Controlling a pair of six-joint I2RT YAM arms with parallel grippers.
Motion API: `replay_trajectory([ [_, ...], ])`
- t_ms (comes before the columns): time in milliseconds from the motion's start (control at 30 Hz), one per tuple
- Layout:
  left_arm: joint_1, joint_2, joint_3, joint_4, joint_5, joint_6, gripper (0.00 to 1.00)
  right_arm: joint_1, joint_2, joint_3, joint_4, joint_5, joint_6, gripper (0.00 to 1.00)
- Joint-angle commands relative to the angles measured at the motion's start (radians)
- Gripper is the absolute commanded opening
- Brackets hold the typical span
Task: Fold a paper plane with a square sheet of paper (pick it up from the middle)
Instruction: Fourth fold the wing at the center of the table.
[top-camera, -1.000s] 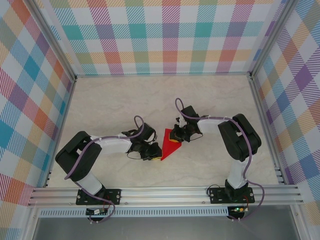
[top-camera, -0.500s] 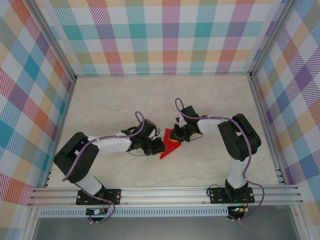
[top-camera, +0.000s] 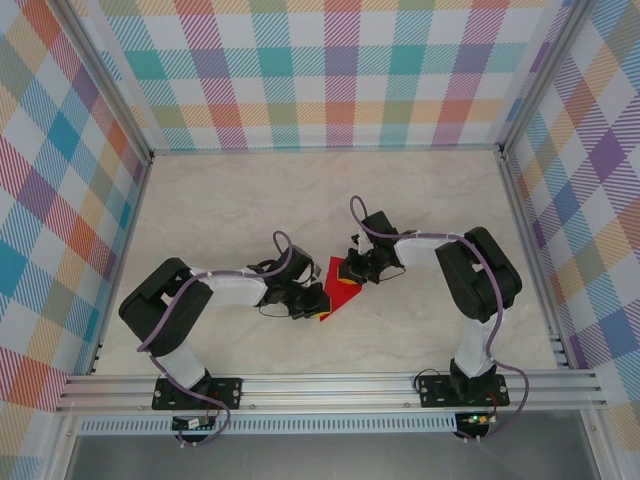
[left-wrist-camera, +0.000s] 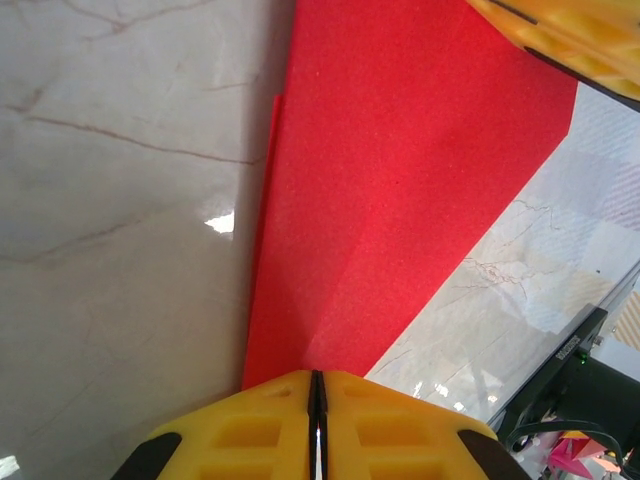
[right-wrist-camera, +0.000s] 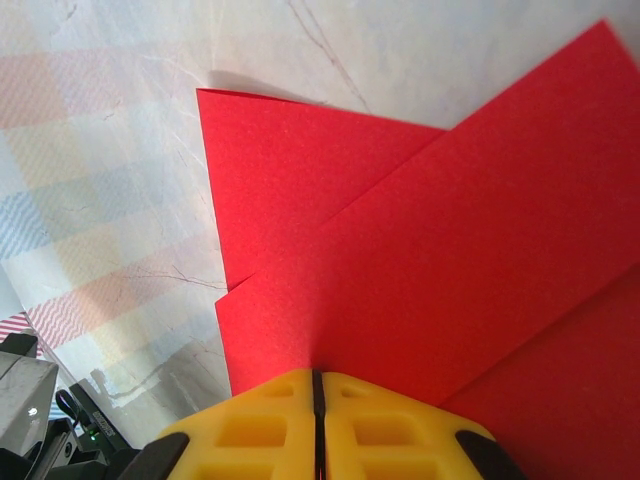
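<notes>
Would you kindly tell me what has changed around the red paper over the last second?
The left gripper moved right, over the near tip of the folded red paper, and its fingers closed on that tip, so less red shows from above. The right gripper stayed shut on the paper's far end, and the paper stayed on the table.

The view from above was bright and evenly lit — the pale surface (top-camera: 250, 200) had only small, soft shadows. In the left wrist view a white spot of glare shone on the surface next to the red paper (left-wrist-camera: 400, 180), which looked grainy. In the right wrist view the checked walls (top-camera: 340, 70) showed faintly in the shiny surface — a thin dark shadow ran along the paper's top edge.
</notes>
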Motion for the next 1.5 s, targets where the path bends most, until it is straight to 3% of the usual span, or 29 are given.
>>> replay_trajectory([
  [0, -0.007, 0.018, -0.016, 0.015, 0.012, -0.013, 0.11, 0.005, 0.085, -0.032, -0.059, 0.124, 0.002, 0.08],
  [467, -0.006, 0.03, -0.027, 0.0, -0.007, -0.021, 0.1, 0.007, -0.043, -0.015, -0.036, 0.036, -0.005, 0.1],
  [800, -0.007, 0.001, -0.02, 0.005, 0.013, -0.023, 0.1, 0.063, -0.167, -0.032, -0.058, 0.004, 0.02, 0.13],
  [1233, -0.008, -0.01, -0.022, 0.01, 0.011, -0.026, 0.11, 0.1, -0.048, -0.042, 0.025, -0.014, 0.067, 0.12],
  [1467, -0.007, -0.099, 0.005, -0.007, -0.04, -0.028, 0.15, 0.1, -0.013, -0.065, 0.015, 0.022, 0.053, 0.11],
])
